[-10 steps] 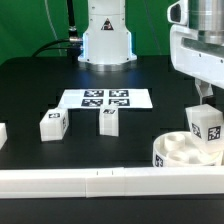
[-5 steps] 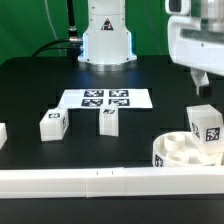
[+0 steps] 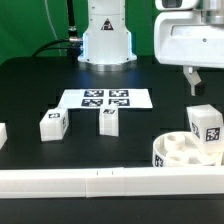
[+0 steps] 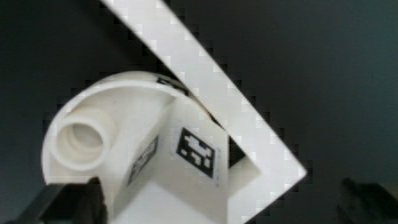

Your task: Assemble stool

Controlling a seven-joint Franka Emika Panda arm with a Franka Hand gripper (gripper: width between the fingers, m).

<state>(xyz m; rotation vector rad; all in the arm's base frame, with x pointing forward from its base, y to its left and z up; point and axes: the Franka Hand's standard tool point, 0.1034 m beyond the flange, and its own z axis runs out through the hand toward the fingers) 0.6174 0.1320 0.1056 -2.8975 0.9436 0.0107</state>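
Note:
The round white seat (image 3: 178, 150) lies at the exterior view's right, against the front rail. One tagged block leg (image 3: 206, 129) stands upright in it. My gripper (image 3: 194, 82) hangs above and behind that leg, open and empty, clear of it. Two loose legs (image 3: 52, 124) (image 3: 109, 120) lie in front of the marker board. Part of another white piece (image 3: 2, 133) shows at the left edge. The wrist view looks down on the seat (image 4: 98, 120) and the standing leg's tag (image 4: 192, 152), with my gripper (image 4: 214, 205) spread to either side above them.
The marker board (image 3: 105, 98) lies flat mid-table. A long white rail (image 3: 100, 181) runs along the front edge and shows in the wrist view (image 4: 187, 55). The robot base (image 3: 106, 40) stands at the back.
My gripper has risen from the standing leg and drifted toward the exterior view's left. The leg stays upright in the seat. The loose legs have not moved.

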